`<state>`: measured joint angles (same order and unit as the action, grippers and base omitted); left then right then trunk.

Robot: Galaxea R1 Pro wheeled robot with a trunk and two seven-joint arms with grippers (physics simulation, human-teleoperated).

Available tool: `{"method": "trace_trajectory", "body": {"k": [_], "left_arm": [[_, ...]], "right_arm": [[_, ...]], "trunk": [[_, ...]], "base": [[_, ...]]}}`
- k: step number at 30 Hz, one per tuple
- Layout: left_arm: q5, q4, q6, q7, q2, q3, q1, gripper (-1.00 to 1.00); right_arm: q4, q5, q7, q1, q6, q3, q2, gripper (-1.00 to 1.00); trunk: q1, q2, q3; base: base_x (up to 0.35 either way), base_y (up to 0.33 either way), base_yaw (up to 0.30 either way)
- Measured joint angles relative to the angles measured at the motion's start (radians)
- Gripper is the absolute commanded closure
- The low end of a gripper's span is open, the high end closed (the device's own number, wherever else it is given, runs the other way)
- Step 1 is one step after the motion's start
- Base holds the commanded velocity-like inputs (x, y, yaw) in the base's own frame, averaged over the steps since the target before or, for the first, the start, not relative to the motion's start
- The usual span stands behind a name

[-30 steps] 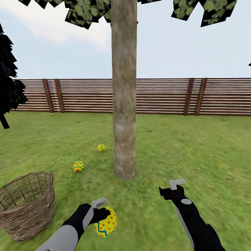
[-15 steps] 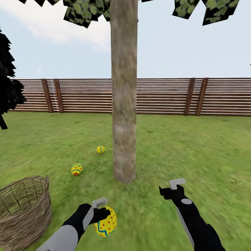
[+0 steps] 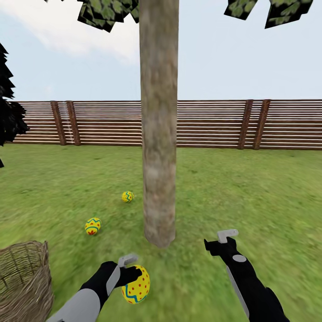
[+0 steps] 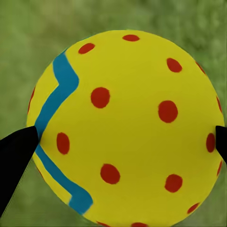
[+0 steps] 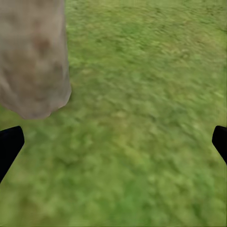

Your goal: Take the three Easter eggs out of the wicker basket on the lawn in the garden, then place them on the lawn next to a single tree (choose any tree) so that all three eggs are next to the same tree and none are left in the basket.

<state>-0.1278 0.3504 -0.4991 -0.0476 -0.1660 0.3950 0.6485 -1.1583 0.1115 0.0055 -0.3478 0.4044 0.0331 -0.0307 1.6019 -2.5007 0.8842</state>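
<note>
One egg (image 3: 136, 290) clamped between left end effector (image 3: 126, 273) fingertips, above lawn (image 3: 250, 192).

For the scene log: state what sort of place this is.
A fenced garden or backyard, as a simulator's render: a mottled green lawn, a brown slatted wooden fence behind it, and a bare-trunked tree in the middle.

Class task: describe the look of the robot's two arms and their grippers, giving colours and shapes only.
Both arms are black toward the wrist. The left arm has a light grey forearm shell; the right arm carries a grey oval patch and a pale side stripe. The left gripper and right gripper have black fingers and a pale grey L-shaped tab on top.
</note>
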Motion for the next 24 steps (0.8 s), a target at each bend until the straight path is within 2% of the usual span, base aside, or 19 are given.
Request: {"method": "trace_trajectory", "body": {"k": [12,20,24], "left_arm": [[0.000,0.000,0.000,-0.006,0.000,0.000,0.000,1.00],[0.002,0.001,0.000,-0.002,-0.001,0.000,0.000,1.00],[0.001,0.002,0.000,0.000,-0.002,0.000,0.000,1.00]], "right_arm": [[0.000,0.001,0.000,0.000,0.001,0.000,0.001,-1.00],[0.000,0.002,0.000,0.000,0.002,-0.001,0.001,-1.00],[0.000,0.001,0.000,0.000,0.002,-0.002,0.001,-1.00]], "trunk": [[0.000,0.000,0.000],[0.001,0.000,0.000],[0.002,-0.001,0.015]], "base": [[0.322,0.000,0.000],[0.029,0.000,0.000],[0.000,0.000,0.000]]}}
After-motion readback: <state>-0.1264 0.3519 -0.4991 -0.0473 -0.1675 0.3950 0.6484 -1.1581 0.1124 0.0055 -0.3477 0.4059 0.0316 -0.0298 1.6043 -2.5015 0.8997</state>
